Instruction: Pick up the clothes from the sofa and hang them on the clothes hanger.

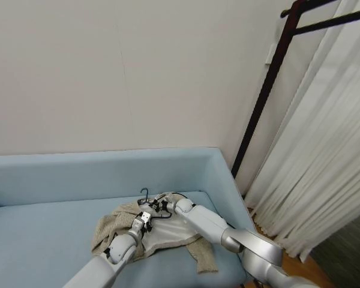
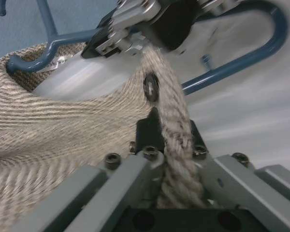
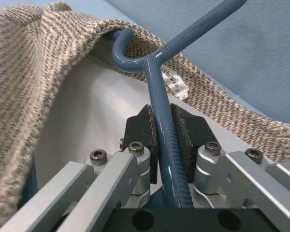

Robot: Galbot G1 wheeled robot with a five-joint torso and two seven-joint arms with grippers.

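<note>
Lower centre, the beige knitted cardigan (image 1: 111, 231) is seen on the pale blue sofa (image 1: 48, 240), its edge pinched by the left claw (image 2: 174, 140), its blue metal hanger (image 3: 157, 92) clamped by the right claw (image 3: 163, 140). The dark rack (image 1: 270, 78), upper right, is not yet reached.

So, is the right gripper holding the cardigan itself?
No, the right gripper has its jaws shut on the hanger, with the cardigan lying beside them.

A home living room: a pale blue sofa (image 1: 60, 180) stands against a plain white wall (image 1: 108, 72), long white curtains (image 1: 324, 156) hang at the right, and a tall dark clothes rack (image 1: 267, 90) stands in the corner between them.
</note>
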